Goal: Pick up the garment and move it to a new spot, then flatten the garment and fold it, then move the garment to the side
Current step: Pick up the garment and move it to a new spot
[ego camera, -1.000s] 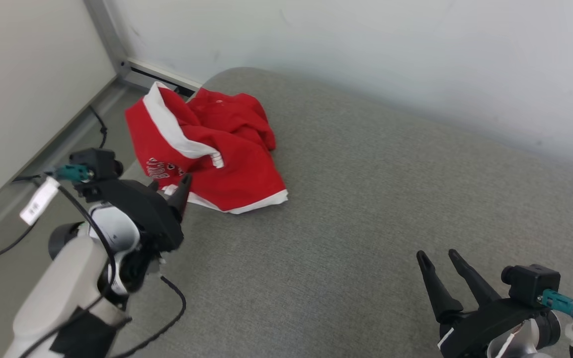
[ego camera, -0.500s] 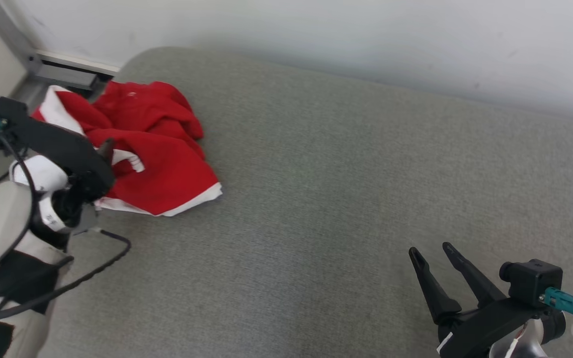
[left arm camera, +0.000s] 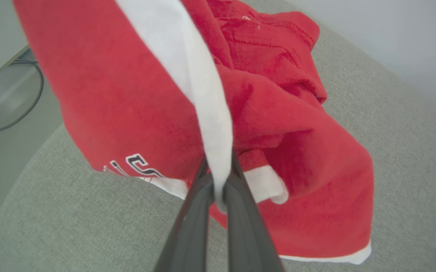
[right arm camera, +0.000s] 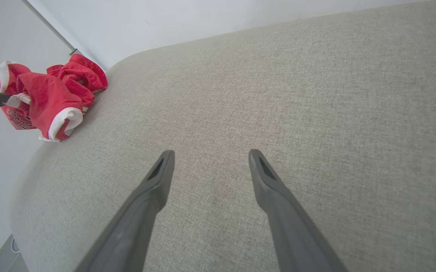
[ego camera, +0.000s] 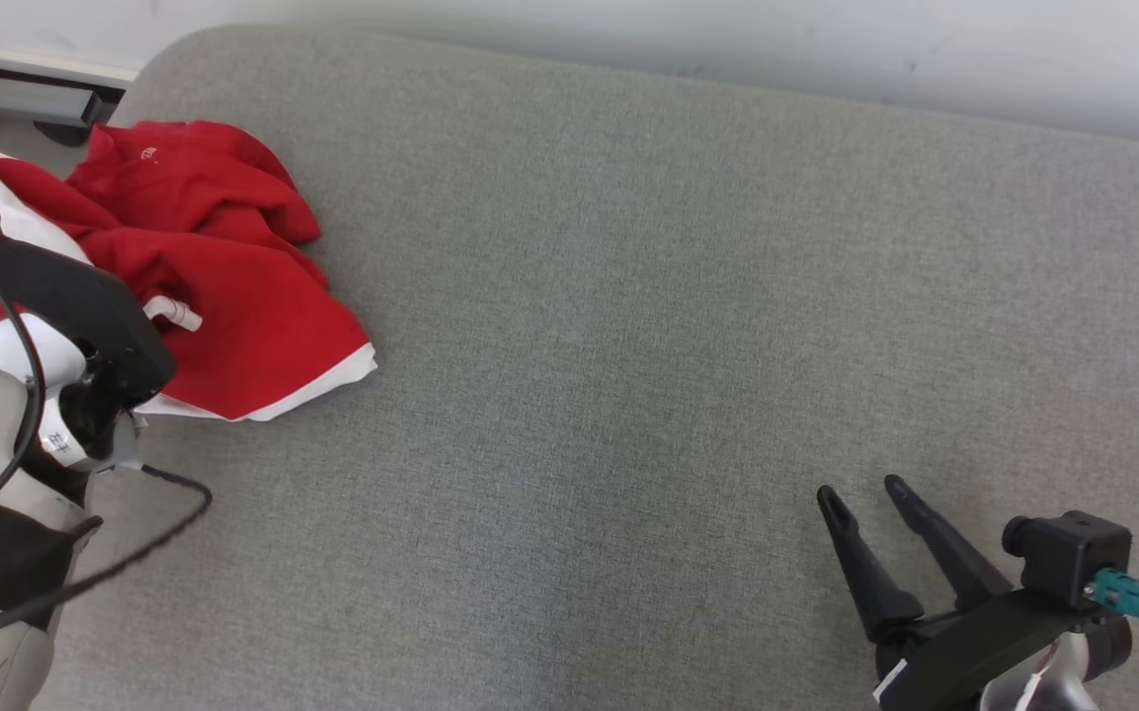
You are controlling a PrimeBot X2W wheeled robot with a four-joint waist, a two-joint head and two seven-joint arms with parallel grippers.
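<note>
Our left gripper (left arm camera: 219,183) pinches the red garment's (left arm camera: 297,143) white band (left arm camera: 202,94), so we should lift high before carrying it inward.

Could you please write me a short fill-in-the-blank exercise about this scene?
The left tool pinches the garment by its ____ band.
The right tool has its jaws ____, holding nothing.
The garment is mainly ____ in colour.
Missing words: white; open; red.
</note>
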